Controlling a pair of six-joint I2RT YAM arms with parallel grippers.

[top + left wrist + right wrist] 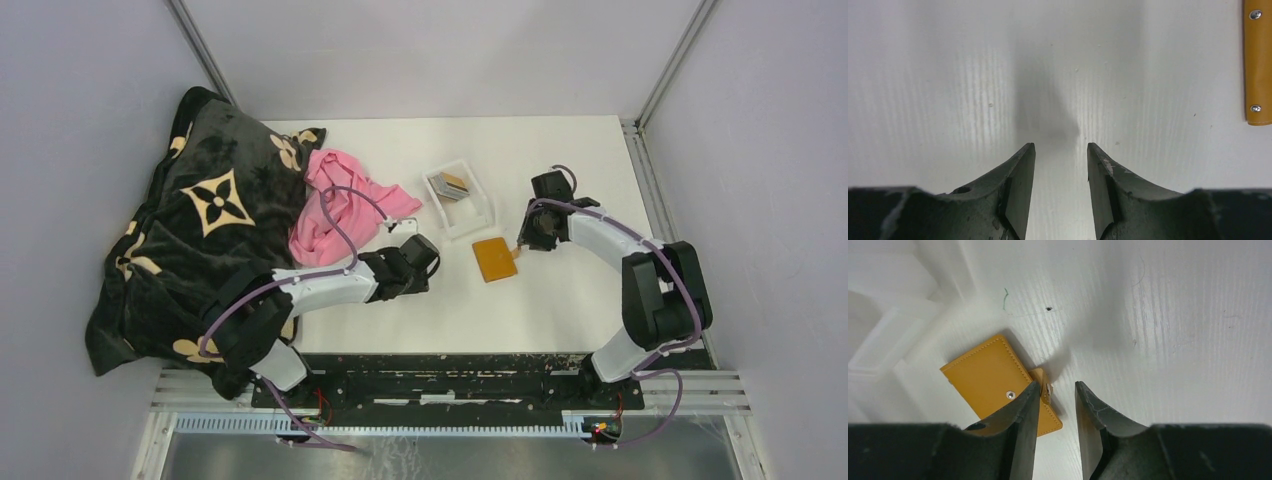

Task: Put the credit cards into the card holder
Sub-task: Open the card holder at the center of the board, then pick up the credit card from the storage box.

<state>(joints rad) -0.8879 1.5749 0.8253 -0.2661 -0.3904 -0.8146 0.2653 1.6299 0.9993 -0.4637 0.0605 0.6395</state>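
Grey walls surround a white table [560,300]. On the left side lies a black blanket [210,230] with a pale flower pattern, and a pink cloth [335,215] sits against its right edge. Near the far middle is a clear tray [472,212] with the cards [450,186] stacked inside. The orange wallet [494,259] lies closed and flat on the table just near of the tray, between the two arms. The left gripper [1060,147] hangs over bare table to the wallet's left, with its jaws apart and empty. The right gripper [1056,385] is at the wallet's right edge by the snap tab, jaws parted with nothing between them.
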